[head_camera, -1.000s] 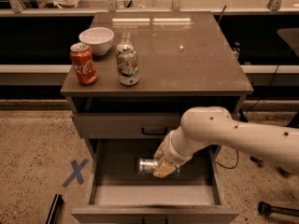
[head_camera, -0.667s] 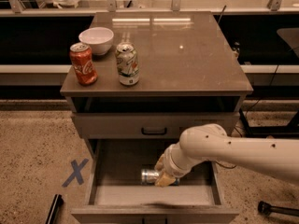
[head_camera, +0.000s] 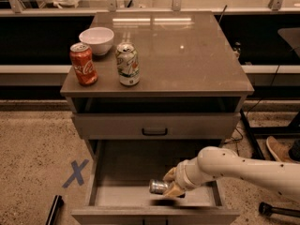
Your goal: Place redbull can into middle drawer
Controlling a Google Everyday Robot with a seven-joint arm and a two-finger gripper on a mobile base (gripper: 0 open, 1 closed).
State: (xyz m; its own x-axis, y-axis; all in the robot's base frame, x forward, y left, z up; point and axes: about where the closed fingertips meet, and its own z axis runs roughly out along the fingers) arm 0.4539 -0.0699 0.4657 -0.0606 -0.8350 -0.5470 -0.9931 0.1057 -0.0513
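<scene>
Camera view: gripper (head_camera: 169, 183) sits low inside the open middle drawer (head_camera: 117, 196), clamped round the redbull can (head_camera: 158, 187). The can lies sideways, silver end poking past the fingertips. Placement step, nearly done. Next: release, then lift straight out.

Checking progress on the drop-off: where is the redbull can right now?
In the camera view, the redbull can is held sideways by the end effector low inside the open middle drawer, right of centre near its front panel.
</scene>
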